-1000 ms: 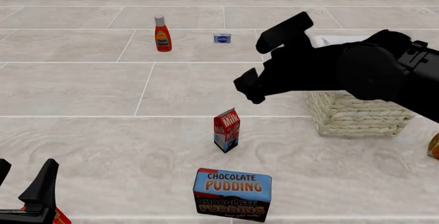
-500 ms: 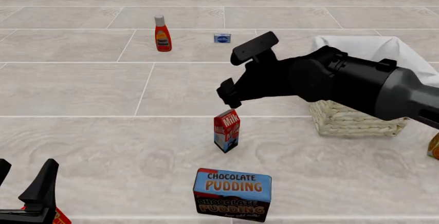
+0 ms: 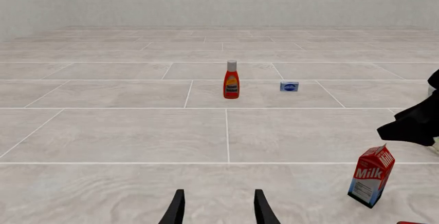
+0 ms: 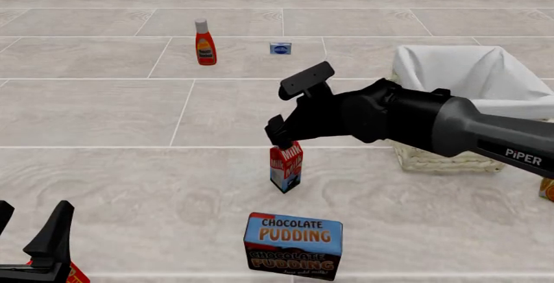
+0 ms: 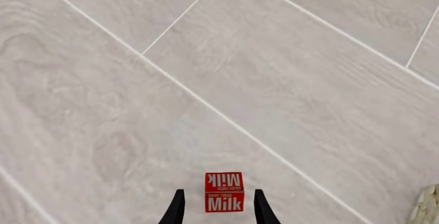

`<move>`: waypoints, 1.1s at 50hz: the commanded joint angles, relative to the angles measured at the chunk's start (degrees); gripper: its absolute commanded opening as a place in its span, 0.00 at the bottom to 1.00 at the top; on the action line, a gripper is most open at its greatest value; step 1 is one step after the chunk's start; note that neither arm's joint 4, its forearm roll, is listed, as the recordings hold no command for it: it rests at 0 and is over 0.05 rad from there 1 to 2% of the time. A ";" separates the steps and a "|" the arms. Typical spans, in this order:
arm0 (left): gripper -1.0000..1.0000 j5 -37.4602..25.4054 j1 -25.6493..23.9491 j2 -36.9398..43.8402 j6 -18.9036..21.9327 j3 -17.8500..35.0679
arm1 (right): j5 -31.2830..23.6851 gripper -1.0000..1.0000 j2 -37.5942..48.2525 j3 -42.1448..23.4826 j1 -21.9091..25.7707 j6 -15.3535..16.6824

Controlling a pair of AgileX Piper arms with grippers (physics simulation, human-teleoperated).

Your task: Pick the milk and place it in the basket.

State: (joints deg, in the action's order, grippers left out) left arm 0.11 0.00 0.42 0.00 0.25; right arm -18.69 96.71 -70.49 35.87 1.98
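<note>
Idling at the near left, the left gripper (image 4: 35, 244) sits parted and empty. The milk (image 4: 286, 165) stands mid-table, the right gripper (image 5: 216, 208) poised above, spread to straddle its top; the arm reaches forward-left and pitches down. The basket (image 4: 450, 156) waits rightward

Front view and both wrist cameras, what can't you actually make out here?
- Right end effector: in the front view, fingertips hidden behind its own body over the milk; whether the fingers touch it can't be told.
- Basket: near side hidden by the right arm.
- Small blue packet: label too small to read.
- Red object beside the left end effector: cut off by the frame's edge.
</note>
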 commanded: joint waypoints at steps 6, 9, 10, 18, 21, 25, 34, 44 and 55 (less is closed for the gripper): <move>1.00 0.00 0.01 -0.01 0.00 0.00 | 1.72 1.00 3.16 -0.06 0.03 -0.72; 1.00 0.00 -0.01 0.01 0.01 0.00 | 1.90 1.00 3.57 -0.11 -0.07 -0.68; 1.00 0.00 0.00 0.01 -0.01 0.00 | 1.93 1.00 3.73 -0.15 -0.07 -0.82; 1.00 0.00 -0.01 0.01 0.00 0.00 | 3.09 1.00 5.74 -0.24 -0.17 -0.99; 1.00 0.00 0.00 0.00 0.00 0.00 | 3.50 1.00 6.32 -0.24 0.09 -1.37; 1.00 0.00 -0.01 0.01 0.00 0.00 | 4.02 1.00 6.98 -0.34 0.37 -1.80; 1.00 0.00 0.00 0.00 -0.01 0.00 | 5.31 1.00 8.67 -0.06 0.58 -2.60; 1.00 0.00 0.00 0.00 0.00 0.00 | 6.35 1.00 9.96 0.41 0.22 -3.00; 1.00 0.00 0.01 0.00 0.01 0.00 | 7.00 1.00 10.36 1.24 0.02 -3.13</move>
State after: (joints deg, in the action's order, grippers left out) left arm 0.11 0.01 0.43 0.00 0.25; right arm -12.38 106.38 -69.86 35.99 -0.88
